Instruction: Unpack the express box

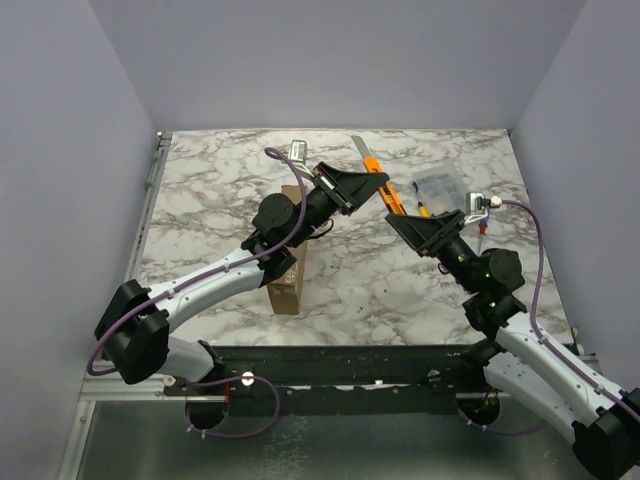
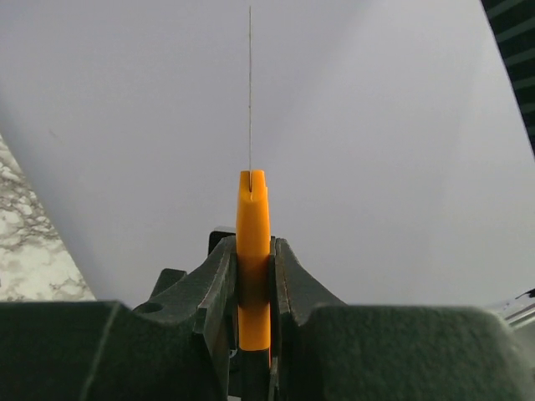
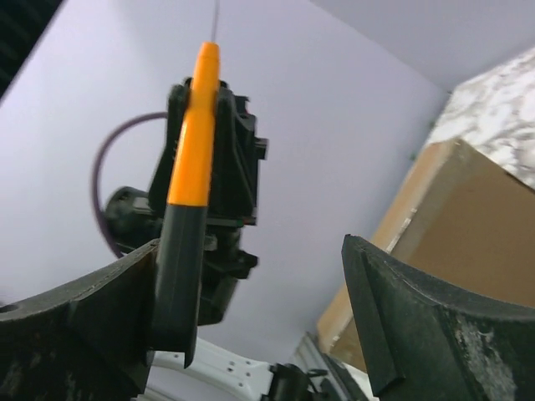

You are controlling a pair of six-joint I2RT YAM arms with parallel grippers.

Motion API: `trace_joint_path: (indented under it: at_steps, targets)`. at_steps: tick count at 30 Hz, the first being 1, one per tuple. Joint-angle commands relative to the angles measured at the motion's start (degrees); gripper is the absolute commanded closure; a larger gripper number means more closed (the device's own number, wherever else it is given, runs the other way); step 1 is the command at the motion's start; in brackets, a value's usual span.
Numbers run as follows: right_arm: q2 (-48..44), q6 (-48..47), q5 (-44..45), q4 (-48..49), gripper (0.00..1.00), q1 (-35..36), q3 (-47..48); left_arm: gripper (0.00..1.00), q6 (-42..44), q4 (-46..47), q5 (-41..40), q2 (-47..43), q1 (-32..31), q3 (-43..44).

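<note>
From overhead, the express box stands on one narrow edge on the marble tabletop, near the front and partly under the left arm's forearm. I can't tell whether its lid is sealed or loose, and nothing of its contents shows. It looks like plain stiff cardboard, probably light, and balanced on edge like that a nudge would likely tip it. I'd hold it by the two broad faces or pin it flat before any cutting. The left claw is raised above the tabletop, pinching an orange-and-black utility knife. The right claw is close up against the knife's lower end. A clear plastic case lies just beyond them; something is inside it, too small to make out. In the left wrist view, the left claw is pressed tight on the knife's orange body. The thin blade points away, edge-on, against the grey wall. In the right wrist view, the right claw is spread wide. The knife's black end sits just inside one finger; whether it touches I can't say. The box rises behind on the right, a brown panel with a pale strip along one edge, well clear of the blade.
</note>
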Motion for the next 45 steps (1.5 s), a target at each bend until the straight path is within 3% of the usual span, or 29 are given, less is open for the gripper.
trace_joint_path:
  at_steps: [1,3,8,10,18,20,25,29,31,33,36,42,45]
  targets:
    - [1.8,6.2,-1.9,16.0,0.14,-0.1,-0.9,1.00,-3.6,7.3,0.1,-2.3,0.4,-1.6]
    - [1.7,6.2,-0.9,17.3,0.20,-0.1,-1.1,1.00,-4.2,8.2,-0.1,-2.3,0.3,-2.2]
    - [2.0,5.1,-0.8,15.4,0.53,-0.1,1.0,1.00,-5.6,10.4,-0.1,-2.1,0.3,-3.4]
    - [2.6,5.1,-1.4,15.3,0.62,-0.1,1.7,1.00,-5.8,10.9,-0.4,-2.1,0.4,-3.8]
    - [4.8,6.0,-2.8,17.0,0.66,-0.1,1.2,1.00,-5.1,12.5,-1.3,-1.8,0.4,-4.5]
    - [5.2,6.0,-3.0,17.5,0.72,-0.1,1.1,1.00,-4.7,12.7,-1.3,-1.5,0.4,-4.7]
    - [5.6,5.5,-2.5,14.5,0.99,-0.1,2.1,1.00,-1.2,12.8,-2.6,-2.1,0.4,-6.5]
    - [6.2,5.4,-2.0,12.0,1.00,-0.1,2.2,1.00,3.0,12.7,-5.2,-2.7,0.3,-7.8]
    - [6.1,5.4,-1.4,10.7,0.99,-0.1,2.1,0.92,4.9,12.6,-5.3,-2.7,0.4,-8.1]
    - [5.7,4.9,-0.2,9.0,0.99,-0.1,2.3,0.75,6.8,11.6,-5.1,-2.8,0.4,-8.0]
    - [5.4,3.5,1.2,6.0,0.99,-0.1,3.2,0.63,8.9,10.0,-4.4,-2.5,0.5,-7.5]
    - [3.9,-5.6,4.5,-4.7,0.99,-0.4,8.2,0.08,10.9,2.8,-3.1,-6.3,2.5,-11.0]
    - [3.2,-15.1,7.4,-14.5,0.99,-0.7,13.9,0.01,12.8,-4.0,-3.1,-12.9,5.9,-15.4]
